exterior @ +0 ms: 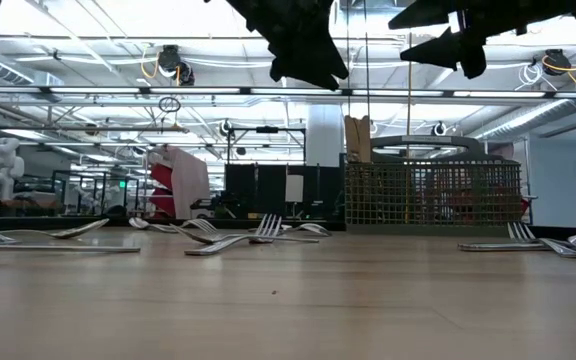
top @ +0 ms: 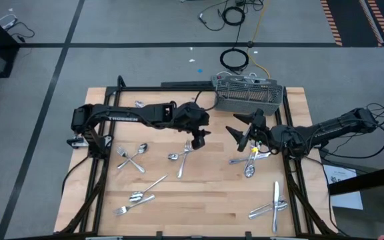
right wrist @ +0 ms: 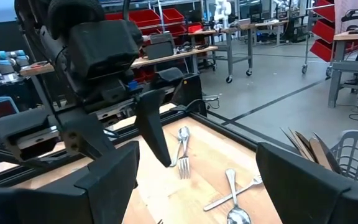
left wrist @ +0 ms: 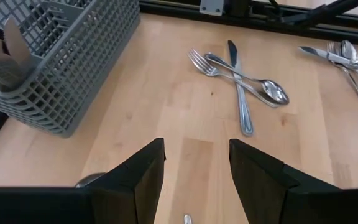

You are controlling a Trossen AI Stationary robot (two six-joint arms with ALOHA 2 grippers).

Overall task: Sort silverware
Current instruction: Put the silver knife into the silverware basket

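Most of the silverware (top: 185, 157) lies scattered across the worktop (top: 199, 193), unsorted, well apart from the caddy (top: 247, 93) at the far edge. My left gripper (top: 199, 139) and right gripper (top: 240, 137) hover above, the left partly open, the right open, both empty.

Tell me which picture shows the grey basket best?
The left wrist view: the grey mesh caddy is close, showing walls and wooden utensils inside. The high view shows its top; the low view its side; the right wrist view just an edge.
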